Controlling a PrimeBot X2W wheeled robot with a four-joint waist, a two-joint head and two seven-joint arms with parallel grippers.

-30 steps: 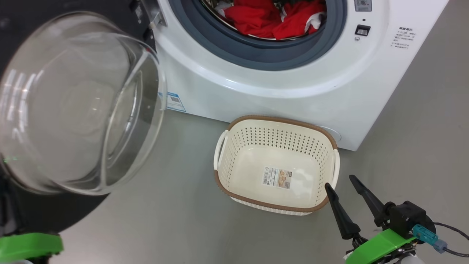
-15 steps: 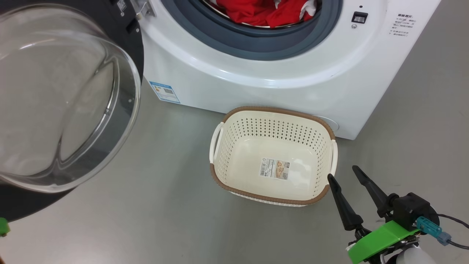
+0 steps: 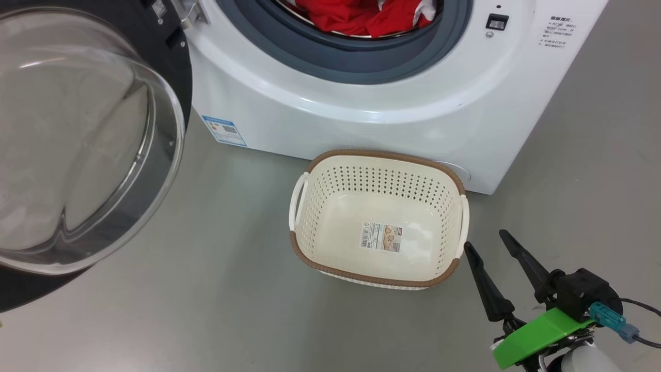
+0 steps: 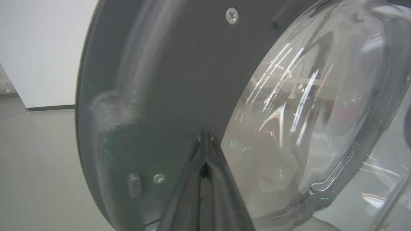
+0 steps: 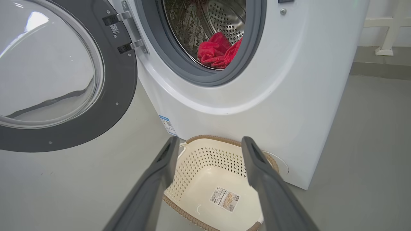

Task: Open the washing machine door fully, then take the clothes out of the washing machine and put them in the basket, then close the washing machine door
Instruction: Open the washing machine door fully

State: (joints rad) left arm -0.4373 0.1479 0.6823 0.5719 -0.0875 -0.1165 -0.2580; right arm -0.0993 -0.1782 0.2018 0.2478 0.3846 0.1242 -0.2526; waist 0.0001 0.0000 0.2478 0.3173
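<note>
As the washing machine door [image 3: 77, 144] stands swung wide on the robot's left in the head view, its glass bowl bulging toward the camera inside a black rim, the white washing machine [image 3: 361, 119] bares its grey gasket [image 3: 351, 59]. The red-and-white clothes [image 3: 361, 15] lie inside the opening at the picture's top edge. On the grey floor [image 3: 206, 289], just in front of the machine's base, sits the cream basket [image 3: 384, 153], brown-rimmed, with a sticker [image 3: 381, 237] on its bottom. A blue label [image 3: 224, 130] marks the machine's lower front corner on the door side. The right tool [image 3: 484, 239] hovers at the lower right, just beside the basket's near right corner, with its two dark fingers spread apart and empty.

From the left wrist, the left tool [image 4: 205, 138] has its fingers pressed together into a single point. It is aimed at the door's dark inner face [image 4: 154, 80] just beside the glass bowl [image 4: 305, 112]; whether the tips touch the door cannot be told. A white wall [image 4: 41, 48] rises beyond the door's edge.

From the right wrist, the right tool [image 5: 210, 141] gapes wide above the basket [image 5: 179, 210], its fingers framing the far rim. Beyond it, the clothes [image 5: 216, 51] are heaped low in the perforated steel drum [image 5: 199, 19], and the door [image 5: 122, 96] hangs open on its hinges [image 5: 136, 44].
</note>
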